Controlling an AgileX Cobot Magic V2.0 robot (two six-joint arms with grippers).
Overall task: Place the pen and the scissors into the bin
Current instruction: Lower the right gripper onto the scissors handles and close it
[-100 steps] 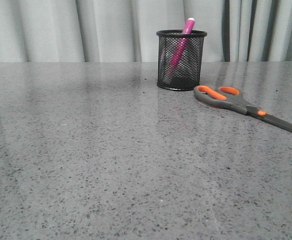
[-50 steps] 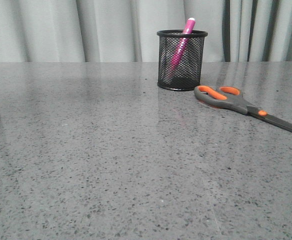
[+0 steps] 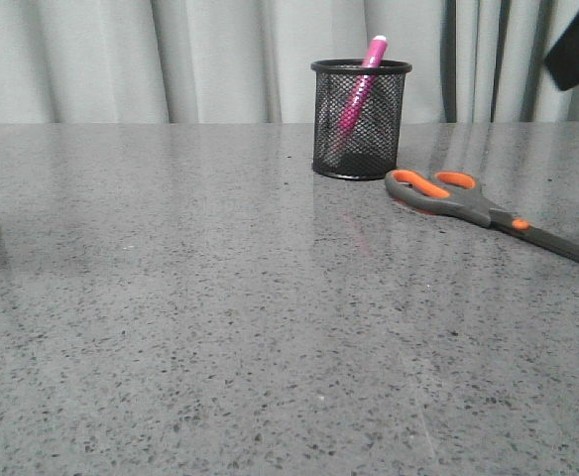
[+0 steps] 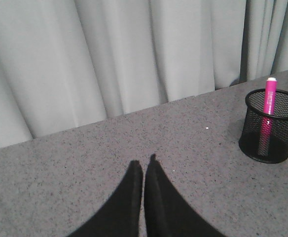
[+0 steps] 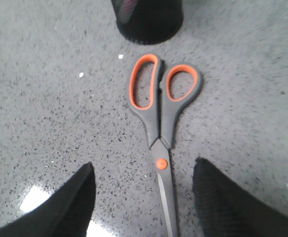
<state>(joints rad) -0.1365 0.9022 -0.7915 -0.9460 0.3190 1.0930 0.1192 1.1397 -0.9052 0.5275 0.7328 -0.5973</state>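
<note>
We see the pen [image 3: 359, 89] standing tilted inside the bin [image 3: 359, 119], its magenta-pink body leaning toward one side and its whitish end poking up past the rim. The bin is a small black wire-mesh cylinder with a solid rim and base, set toward the far side of the grey speckled surface [image 3: 190, 317], in front of pale curtains [image 3: 171, 59].

The scissors [image 3: 468, 203] lie flat on the surface just beside the bin, not touching it as far as we can tell. Their grey handles, lined in orange, point toward the bin, and the long dark grey blades lie closed, running away to the right, with an orange dot at the pivot.

Our right tool [image 5: 141, 197] hangs above the scissors with its fingers spread wide, one on each side of the blades, gripping nothing. Our left tool [image 4: 145, 170] is clenched with its fingertips pressed together and empty, well apart from the bin.
</note>
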